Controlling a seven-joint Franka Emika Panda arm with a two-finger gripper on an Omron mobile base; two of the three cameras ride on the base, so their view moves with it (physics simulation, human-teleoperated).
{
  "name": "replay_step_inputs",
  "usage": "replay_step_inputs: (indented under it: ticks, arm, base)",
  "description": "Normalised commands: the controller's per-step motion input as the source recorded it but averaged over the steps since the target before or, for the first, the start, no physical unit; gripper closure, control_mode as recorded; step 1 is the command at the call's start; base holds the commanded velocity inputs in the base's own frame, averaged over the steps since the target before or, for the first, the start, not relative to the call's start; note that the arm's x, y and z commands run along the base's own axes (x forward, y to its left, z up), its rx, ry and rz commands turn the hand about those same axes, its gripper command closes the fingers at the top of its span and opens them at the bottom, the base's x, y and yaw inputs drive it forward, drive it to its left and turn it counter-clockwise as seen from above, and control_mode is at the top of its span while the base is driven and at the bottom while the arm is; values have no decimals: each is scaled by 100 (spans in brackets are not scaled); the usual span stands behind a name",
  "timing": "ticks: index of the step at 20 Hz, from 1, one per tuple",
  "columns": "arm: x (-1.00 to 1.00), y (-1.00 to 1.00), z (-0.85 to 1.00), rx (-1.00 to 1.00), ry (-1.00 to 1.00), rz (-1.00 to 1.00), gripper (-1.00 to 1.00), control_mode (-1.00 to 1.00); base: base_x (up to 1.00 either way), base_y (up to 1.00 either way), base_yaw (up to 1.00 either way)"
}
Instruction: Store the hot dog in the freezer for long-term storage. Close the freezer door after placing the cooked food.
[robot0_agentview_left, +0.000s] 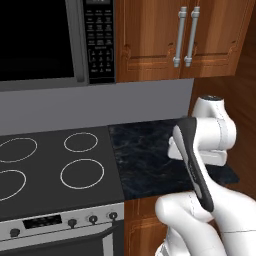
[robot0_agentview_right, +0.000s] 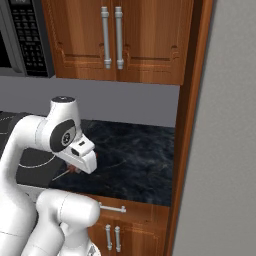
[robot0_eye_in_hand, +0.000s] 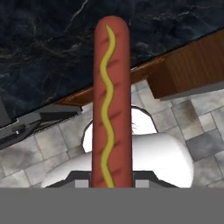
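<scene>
Gripper (robot0_eye_in_hand: 111, 183) clamps the hot dog (robot0_eye_in_hand: 110, 100) above the counter (robot0_eye_in_hand: 48, 57).

Counts: 1 hot dog (robot0_eye_in_hand: 110, 100), with one wavy mustard line (robot0_eye_in_hand: 106, 109) along it. 1 dark marble countertop (robot0_agentview_left: 145, 155). 1 stove (robot0_agentview_left: 50, 170) showing 4 burner rings (robot0_agentview_left: 82, 173) and 4 front knobs (robot0_agentview_left: 92, 218). 1 microwave (robot0_agentview_left: 55, 40). Upper wood cabinet (robot0_agentview_right: 115, 40): 2 doors, 2 vertical bar handles (robot0_agentview_right: 112, 37). Lower cabinet (robot0_agentview_right: 130, 230): 2 small vertical handles (robot0_agentview_right: 113, 237), 1 horizontal drawer pull (robot0_agentview_right: 112, 208).
</scene>
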Motion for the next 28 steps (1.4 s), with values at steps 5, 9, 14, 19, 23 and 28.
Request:
replay_step_inputs:
  ticks: [5,9,14,19,23,28]
  arm:
    - [-9,0,9,-1,6,-16,100,-100]
    - [0,1,0,0,17,-20,100,-100]
    - [-5,0,5,0,7,-18,100,-100]
    - [-25,0,12,0,0,-15,100,-100]
    - [-32,0,20,0,-1,-12,100,-100]
    - [-33,0,33,0,-3,-2,100,-100]
  base:
    - [0,0,0]
    - [0,0,0]
    - [0,0,0]
    - [0,0,0]
    - [0,0,0]
    - [0,0,0]
